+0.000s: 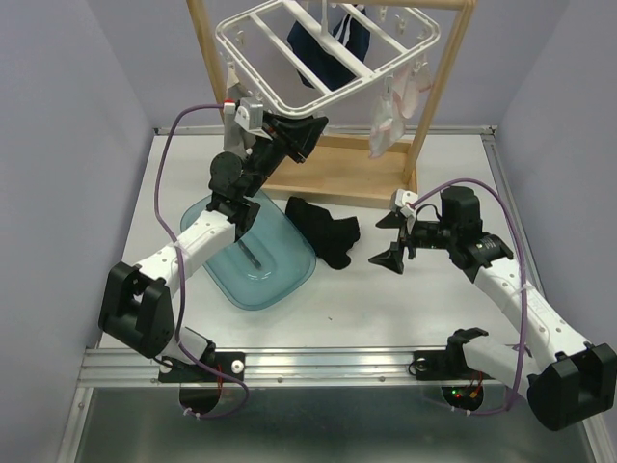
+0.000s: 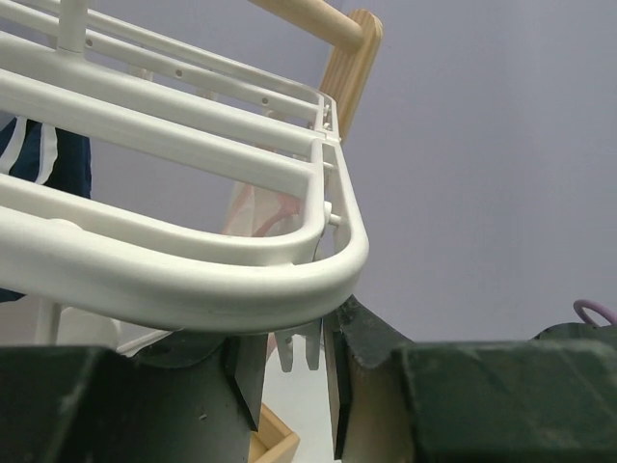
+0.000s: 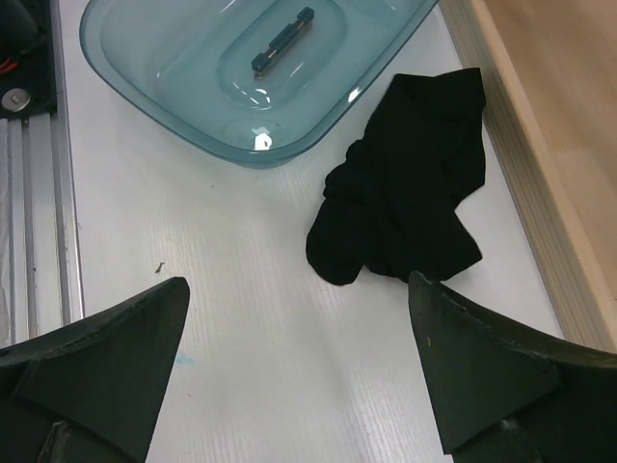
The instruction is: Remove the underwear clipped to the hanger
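Observation:
The white hanger hangs tilted from the wooden stand at the back. Navy blue underwear with white print and a pale pink-white piece hang clipped to it. A black piece lies loose on the table. My left gripper is raised under the hanger's near corner. In the left wrist view its jaws stand narrowly open around a dangling white clip, below the rounded corner. My right gripper is open wide and empty, well above the table, with the black piece just ahead.
A clear blue tray lies on the table under the left arm, with a small dark clip in it. The wooden stand's base and right post stand behind the black piece. Grey walls close in both sides.

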